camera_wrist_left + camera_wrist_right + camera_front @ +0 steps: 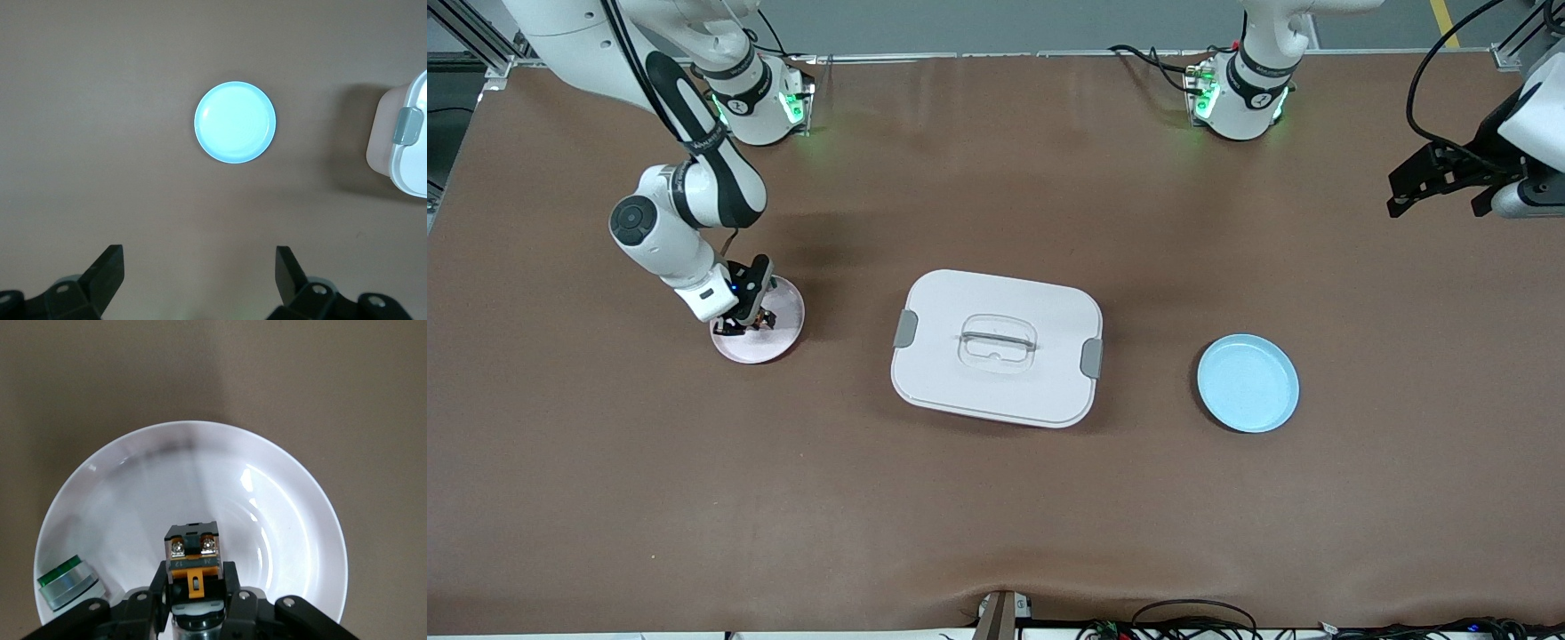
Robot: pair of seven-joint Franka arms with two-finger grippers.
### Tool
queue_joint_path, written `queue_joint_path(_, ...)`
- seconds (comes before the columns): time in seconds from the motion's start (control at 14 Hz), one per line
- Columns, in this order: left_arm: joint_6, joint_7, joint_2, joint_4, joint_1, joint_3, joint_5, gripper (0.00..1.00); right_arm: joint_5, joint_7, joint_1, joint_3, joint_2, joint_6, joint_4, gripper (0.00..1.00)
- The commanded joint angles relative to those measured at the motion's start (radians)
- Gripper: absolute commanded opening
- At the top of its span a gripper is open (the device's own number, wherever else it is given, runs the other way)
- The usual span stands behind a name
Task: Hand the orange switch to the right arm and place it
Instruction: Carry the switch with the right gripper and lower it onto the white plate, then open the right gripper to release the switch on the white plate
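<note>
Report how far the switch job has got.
Done: the handover, it seems; the left gripper hangs open and empty at its end of the table. In hand: the right gripper is shut on the orange switch, low over the pink plate. Left: release it there.

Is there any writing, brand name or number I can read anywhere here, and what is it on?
None can be read.
Band around the right arm: pale lettering, too small to read.
Band around the left arm: the same, too small.
Orange switch shut in the right gripper over the pink plate: tiny marks by its screws, too blurred.
White lidded box, blue plate, green-topped part: no text.
</note>
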State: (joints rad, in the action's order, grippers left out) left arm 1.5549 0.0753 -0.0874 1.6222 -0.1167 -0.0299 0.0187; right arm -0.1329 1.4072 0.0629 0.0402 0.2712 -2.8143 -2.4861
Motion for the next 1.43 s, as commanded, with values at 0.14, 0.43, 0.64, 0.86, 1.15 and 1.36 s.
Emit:
queue_joint_path(0.14, 0.030, -0.017, -0.006, 0.010, -0.004, 0.010, -0.014, 1.00, 0.019, 0.039, -0.014, 0.012, 0.031, -0.005, 0.027, 0.00)
queue_joint_path(0.43, 0.031, -0.019, -0.006, 0.013, -0.003, 0.008, -0.011, 1.00, 0.022, 0.038, -0.006, 0.010, 0.033, -0.004, 0.047, 1.00)
queue_joint_path(0.64, 0.031, -0.019, -0.006, 0.016, 0.003, 0.008, -0.010, 1.00, 0.021, 0.030, -0.009, 0.012, 0.033, 0.004, 0.059, 1.00)
queue_joint_path(0.86, 0.031, -0.019, -0.006, 0.016, 0.008, 0.008, -0.011, 1.00, 0.018, 0.026, -0.012, 0.012, 0.031, 0.007, 0.064, 1.00)
queue_joint_path(1.15, 0.033, -0.019, -0.006, 0.012, 0.009, 0.005, -0.011, 1.00, 0.012, -0.008, -0.015, 0.012, 0.013, 0.139, 0.107, 1.00)
queue_joint_path(1.36, 0.034, -0.019, -0.006, 0.013, 0.009, 0.004, -0.010, 1.00, 0.012, -0.089, -0.011, 0.012, -0.023, 0.287, 0.151, 1.00)
